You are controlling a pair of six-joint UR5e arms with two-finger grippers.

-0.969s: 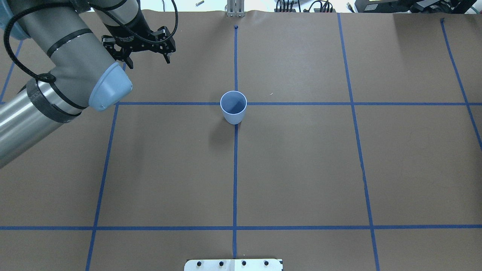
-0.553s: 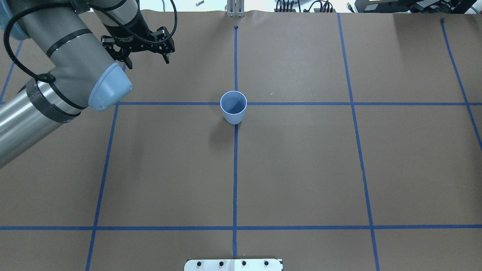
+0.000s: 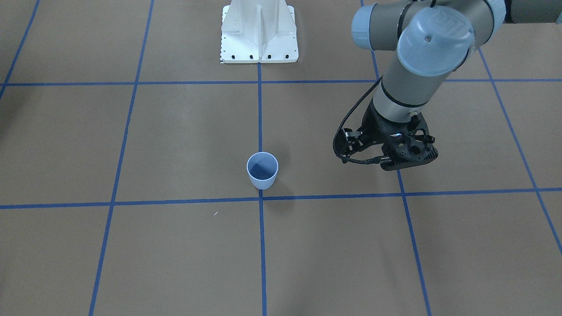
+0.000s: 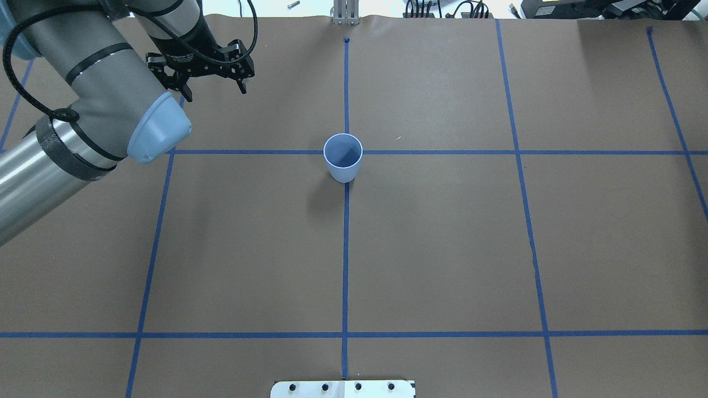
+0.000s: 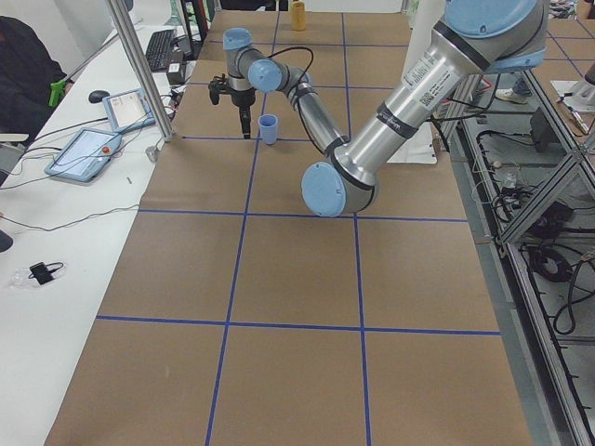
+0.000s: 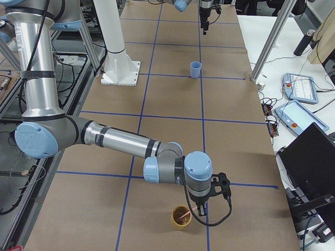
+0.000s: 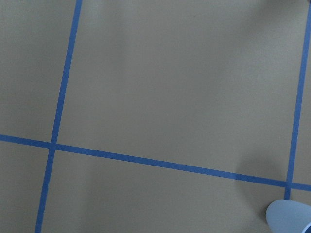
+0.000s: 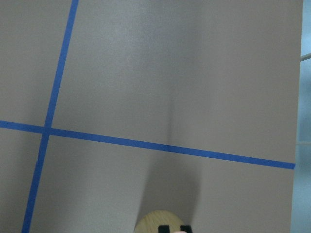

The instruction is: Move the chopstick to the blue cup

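Observation:
The blue cup (image 4: 343, 157) stands upright and empty at the table's centre, on a tape crossing; it also shows in the front view (image 3: 262, 171) and at the left wrist view's corner (image 7: 289, 217). My left gripper (image 4: 214, 87) hangs open and empty, far left of the cup. My right gripper (image 6: 201, 210) is at a tan cup (image 6: 180, 220) near the table's right end. A pale pink chopstick end (image 6: 183, 213) shows in that cup. In the right wrist view the fingertips (image 8: 164, 228) stand close together over the tan cup (image 8: 150, 221), with a pink bit between them.
The white robot base plate (image 3: 259, 30) sits at the robot's side of the table. A metal post (image 6: 267, 47) and tablets (image 6: 303, 104) stand on the white side table beyond the far edge. Blue tape lines grid the brown table top (image 4: 442, 249).
My left gripper has barely moved, still open. The blue cup has not moved.

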